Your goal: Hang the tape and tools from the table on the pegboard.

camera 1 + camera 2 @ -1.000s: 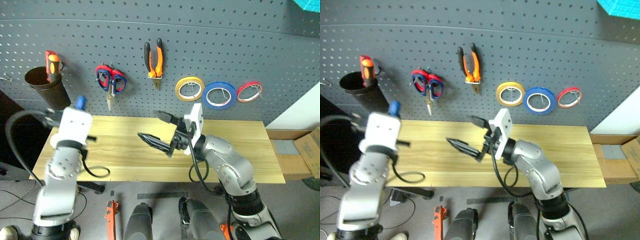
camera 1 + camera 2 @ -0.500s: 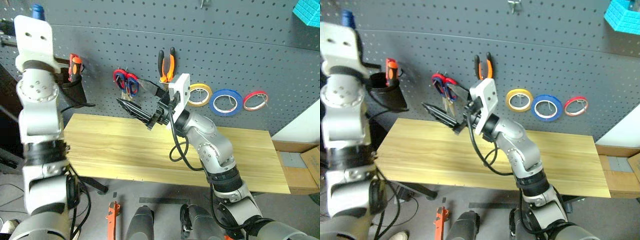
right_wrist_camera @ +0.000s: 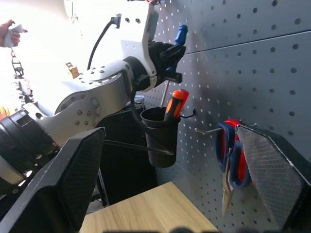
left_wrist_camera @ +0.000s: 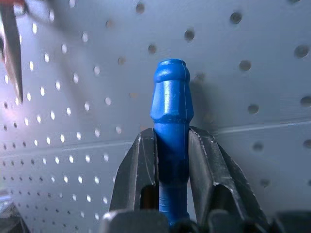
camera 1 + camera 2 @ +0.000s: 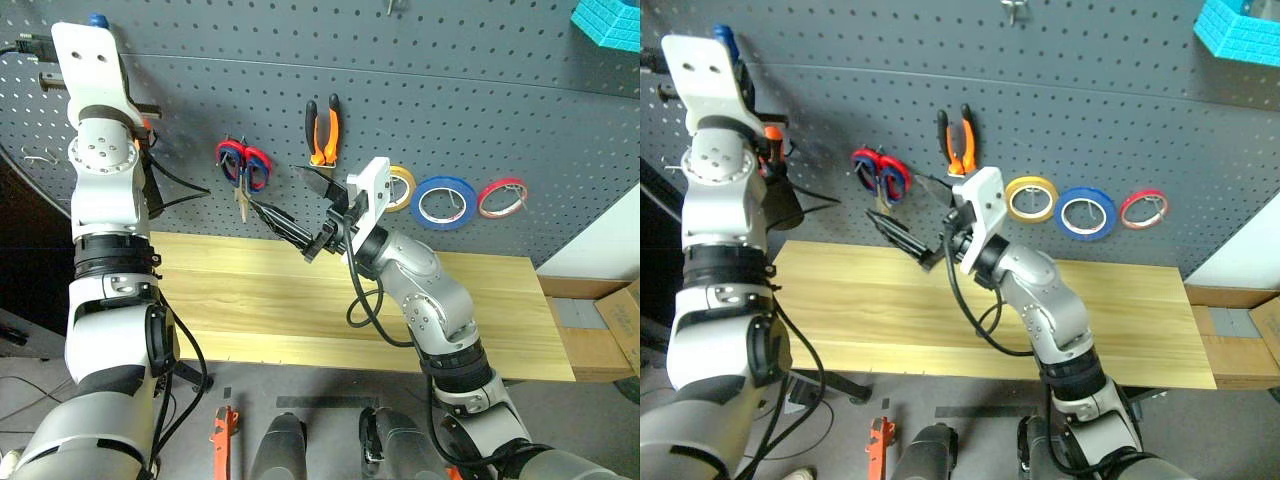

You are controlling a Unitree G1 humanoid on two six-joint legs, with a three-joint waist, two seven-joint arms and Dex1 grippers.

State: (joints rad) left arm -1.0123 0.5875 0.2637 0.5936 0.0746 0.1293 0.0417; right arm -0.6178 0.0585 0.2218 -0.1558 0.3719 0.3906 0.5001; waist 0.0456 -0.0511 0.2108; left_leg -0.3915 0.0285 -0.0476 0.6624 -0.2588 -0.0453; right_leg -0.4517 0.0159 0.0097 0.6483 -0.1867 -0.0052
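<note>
I see a glossy blue plastic screwdriver handle [image 4: 171,126] against the matt grey pegboard [image 5: 450,90] (painted metal, seemingly). The table [image 5: 250,310] is smooth pale wood; the black cup [image 3: 159,133] looks like matt plastic.

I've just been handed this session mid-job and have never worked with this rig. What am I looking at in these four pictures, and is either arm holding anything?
A two-armed humanoid stands facing a light wooden table, with a dark grey pegboard behind it.

The two wide pictures come from cameras in its head, looking down over both arms. The two close-ups come from a camera on each wrist, looking along that gripper's fingers.

The left gripper is raised high against the board and shut on a blue-handled screwdriver. The right gripper stands open, holding nothing, near the red-handled scissors.

On the board hang orange-handled pliers, a yellow roll, the blue tape, a red roll, and a black cup with an orange-handled screwdriver in it.

I see no tools on the table.
</note>
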